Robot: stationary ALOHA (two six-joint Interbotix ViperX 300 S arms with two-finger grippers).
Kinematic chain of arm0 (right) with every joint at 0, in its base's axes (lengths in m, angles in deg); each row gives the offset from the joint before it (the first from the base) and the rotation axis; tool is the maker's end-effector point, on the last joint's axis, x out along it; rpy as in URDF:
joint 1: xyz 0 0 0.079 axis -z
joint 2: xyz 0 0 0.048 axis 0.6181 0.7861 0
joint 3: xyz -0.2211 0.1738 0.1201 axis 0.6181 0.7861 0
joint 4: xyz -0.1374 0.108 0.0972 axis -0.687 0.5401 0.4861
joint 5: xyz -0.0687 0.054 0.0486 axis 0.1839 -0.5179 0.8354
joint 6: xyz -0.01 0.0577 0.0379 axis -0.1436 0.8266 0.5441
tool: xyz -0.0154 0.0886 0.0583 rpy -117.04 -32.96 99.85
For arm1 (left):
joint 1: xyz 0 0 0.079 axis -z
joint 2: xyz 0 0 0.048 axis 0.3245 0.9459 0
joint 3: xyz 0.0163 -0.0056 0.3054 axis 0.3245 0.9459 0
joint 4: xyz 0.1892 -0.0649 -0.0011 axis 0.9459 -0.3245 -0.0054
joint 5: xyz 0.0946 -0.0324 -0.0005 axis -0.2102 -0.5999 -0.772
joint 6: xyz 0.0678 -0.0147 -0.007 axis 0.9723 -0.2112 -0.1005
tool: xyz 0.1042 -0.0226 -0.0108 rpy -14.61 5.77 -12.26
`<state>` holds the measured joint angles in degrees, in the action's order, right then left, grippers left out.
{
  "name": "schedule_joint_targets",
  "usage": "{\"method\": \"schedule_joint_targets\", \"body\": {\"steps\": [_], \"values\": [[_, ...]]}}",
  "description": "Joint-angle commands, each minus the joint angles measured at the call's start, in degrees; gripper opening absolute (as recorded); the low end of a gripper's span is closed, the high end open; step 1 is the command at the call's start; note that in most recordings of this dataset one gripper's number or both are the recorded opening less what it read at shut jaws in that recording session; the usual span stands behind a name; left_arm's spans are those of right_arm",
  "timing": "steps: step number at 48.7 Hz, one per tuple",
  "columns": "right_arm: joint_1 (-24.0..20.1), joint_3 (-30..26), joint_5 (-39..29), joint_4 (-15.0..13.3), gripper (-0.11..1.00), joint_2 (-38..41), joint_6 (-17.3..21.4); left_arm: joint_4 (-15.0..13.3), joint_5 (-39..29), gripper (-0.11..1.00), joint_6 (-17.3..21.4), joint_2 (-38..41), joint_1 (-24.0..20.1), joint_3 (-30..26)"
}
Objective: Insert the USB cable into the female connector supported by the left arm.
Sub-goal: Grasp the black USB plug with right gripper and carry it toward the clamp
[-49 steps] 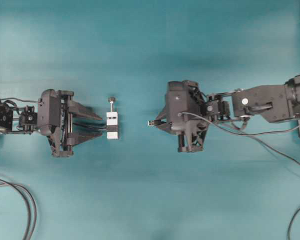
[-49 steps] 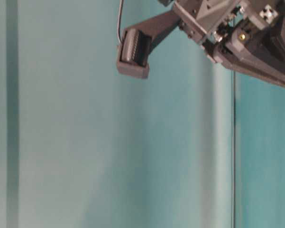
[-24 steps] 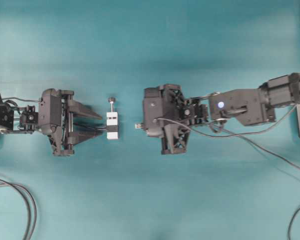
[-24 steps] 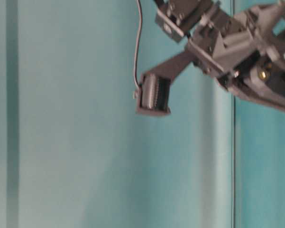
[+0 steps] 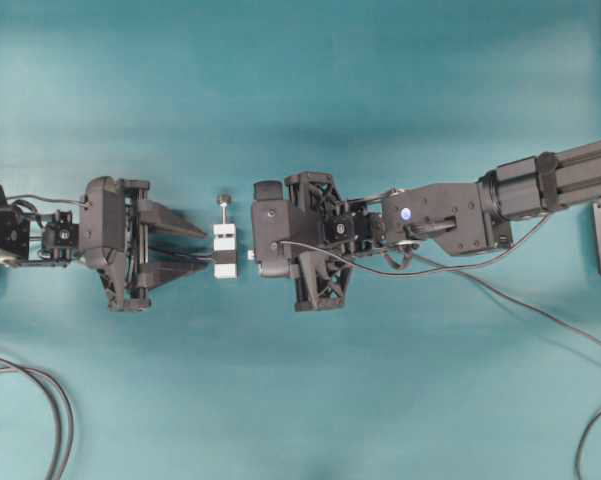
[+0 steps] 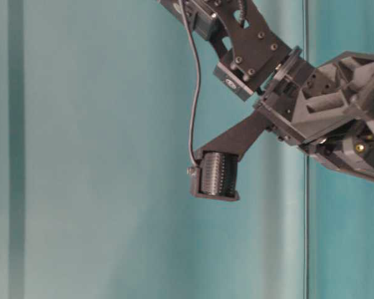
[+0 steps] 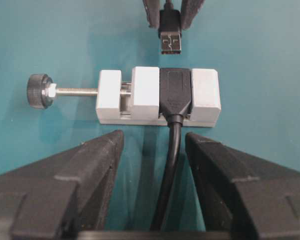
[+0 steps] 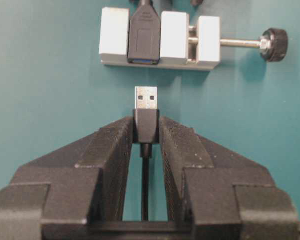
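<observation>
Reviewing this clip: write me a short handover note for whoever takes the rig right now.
Right end effector: shut on the USB cable, metal tip pointing at the socket.
Left end effector: open, its fingers either side of the connector's lead, not gripping it.
Female connector: clamped in the white block on the table, screw knob off to one side.
Done: plug picked up and roughly lined up with the socket, a small gap remaining.
Left: close the gap, push the plug in; steadying the block with the left end effector first seems wise.
</observation>
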<state>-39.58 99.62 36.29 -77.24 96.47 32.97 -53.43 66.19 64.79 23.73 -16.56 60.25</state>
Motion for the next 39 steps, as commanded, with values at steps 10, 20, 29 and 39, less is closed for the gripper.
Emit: {"method": "schedule_joint_targets", "body": {"steps": [10, 20, 29, 39], "values": [[-0.1, -1.3, 1.1, -0.2, 0.21, -0.5, 0.0, -0.2, 0.4, 0.63, 0.2, 0.6, -0.1, -1.1], [-0.4, -1.4, 2.0, -0.3, 0.21, -0.3, 0.0, -0.2, 0.4, 0.63, 0.2, 1.0, -0.1, -1.9], [-0.4, -1.9, 2.6, -0.3, 0.21, -0.3, -0.1, -0.2, 0.2, 0.63, 0.1, 1.0, -0.1, -1.9], [-0.4, -2.5, 2.6, -0.3, 0.21, -0.3, -1.2, -0.2, 0.2, 0.63, 0.1, 1.0, -0.1, -1.9]]}}
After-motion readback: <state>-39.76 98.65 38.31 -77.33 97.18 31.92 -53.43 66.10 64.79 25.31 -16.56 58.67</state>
